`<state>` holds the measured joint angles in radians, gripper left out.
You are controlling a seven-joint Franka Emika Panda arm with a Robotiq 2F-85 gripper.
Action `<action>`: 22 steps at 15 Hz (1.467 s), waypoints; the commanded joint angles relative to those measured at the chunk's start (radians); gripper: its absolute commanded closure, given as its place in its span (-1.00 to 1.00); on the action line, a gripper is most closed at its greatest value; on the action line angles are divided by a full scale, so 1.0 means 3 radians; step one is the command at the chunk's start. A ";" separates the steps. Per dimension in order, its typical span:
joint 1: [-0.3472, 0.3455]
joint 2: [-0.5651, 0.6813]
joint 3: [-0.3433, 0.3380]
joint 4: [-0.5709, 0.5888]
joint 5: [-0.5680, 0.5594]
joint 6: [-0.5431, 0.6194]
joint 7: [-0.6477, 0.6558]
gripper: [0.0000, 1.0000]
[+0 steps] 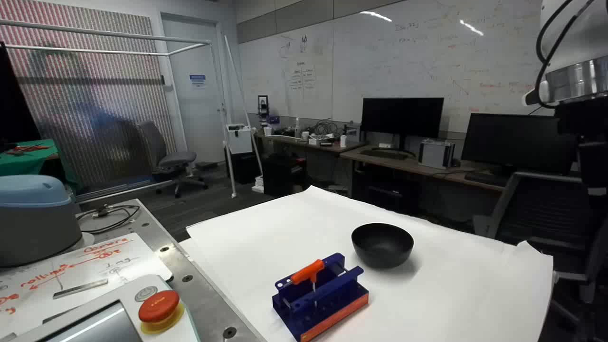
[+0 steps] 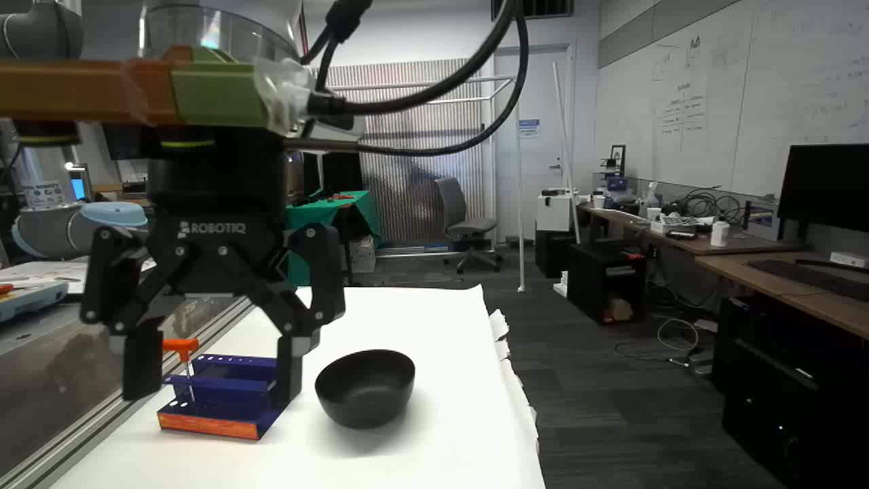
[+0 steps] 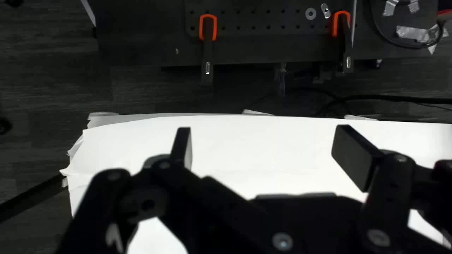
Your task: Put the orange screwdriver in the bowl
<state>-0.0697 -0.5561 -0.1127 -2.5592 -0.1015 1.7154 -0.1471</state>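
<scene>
The orange screwdriver (image 1: 308, 272) stands upright in the blue rack (image 1: 332, 295), its T-shaped handle on top and thin shaft down. In an exterior view the handle (image 2: 180, 346) shows just right of a gripper finger. The black bowl (image 1: 383, 246) sits upright beside the rack on white paper; it also shows in an exterior view (image 2: 365, 388), with nothing seen inside. My gripper (image 2: 216, 370) is open and empty, raised and nearer that camera than the rack, which it partly covers. In the wrist view the fingers (image 3: 268, 151) are wide apart over white paper; screwdriver, rack and bowl are out of view.
White paper (image 1: 451, 289) covers the table. A metal ledge (image 1: 209, 294) runs along one side, with a red stop button (image 1: 159, 306) and a grey-blue device (image 1: 35, 223). A chair (image 1: 536, 213) stands by the table. Clamps (image 3: 207, 38) show on a dark bench in the wrist view.
</scene>
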 commanded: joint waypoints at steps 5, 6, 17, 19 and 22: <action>-0.0003 0.0000 0.0004 0.0009 0.0003 -0.0009 -0.0001 -1.00; -0.0003 0.0000 0.0004 0.0009 0.0003 -0.0009 -0.0001 -1.00; 0.0793 0.1597 0.0701 0.0983 0.0199 0.1087 -0.0231 -1.00; 0.0796 0.1898 0.0808 0.1169 0.0073 0.1387 -0.0020 -1.00; 0.0819 0.2329 0.0884 0.1508 -0.0032 0.1634 0.0117 -1.00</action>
<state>0.1705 0.0136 0.1342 -2.2338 -0.0784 2.1618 -0.1581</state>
